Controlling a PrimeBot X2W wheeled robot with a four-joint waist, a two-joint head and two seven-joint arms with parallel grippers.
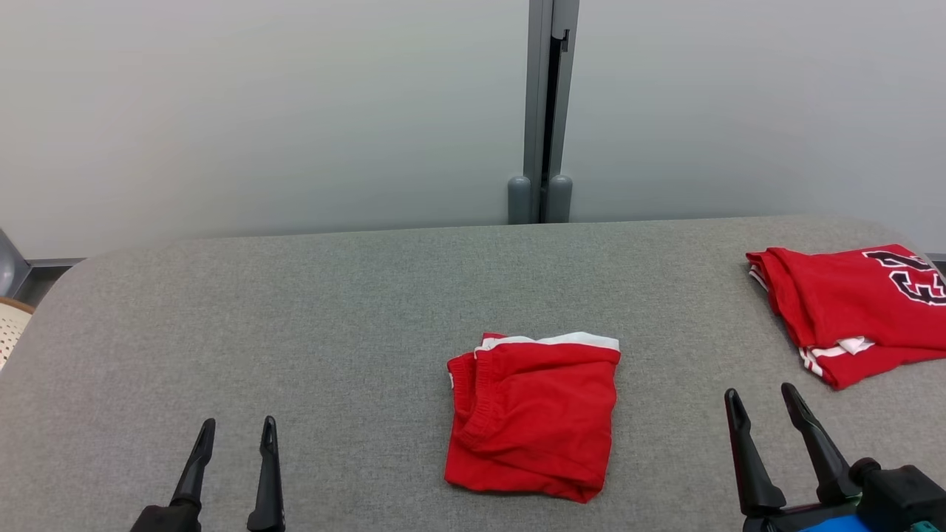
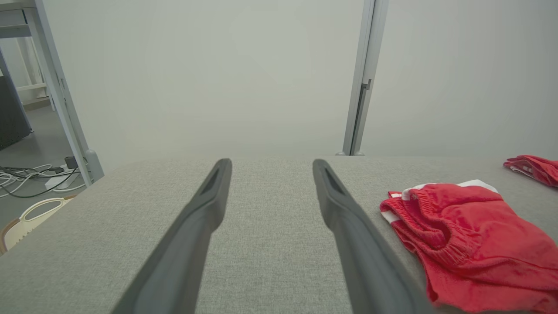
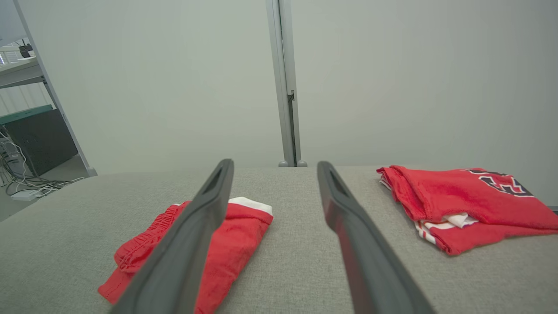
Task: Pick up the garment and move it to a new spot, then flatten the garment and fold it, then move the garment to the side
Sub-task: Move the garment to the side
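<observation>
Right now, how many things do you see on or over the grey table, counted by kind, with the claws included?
Red shorts: 1
Red jersey: 1
Claws: 2 (left claw, right claw, both open)
Total: 4

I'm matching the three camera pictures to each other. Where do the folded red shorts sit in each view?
Head view: the red shorts lie at lower centre.
Left wrist view: they lie at lower right, to the right of the left gripper.
Right wrist view: they lie at lower left, partly behind a finger of the right gripper.
Shared landmark: the upright grey post at the back.
</observation>
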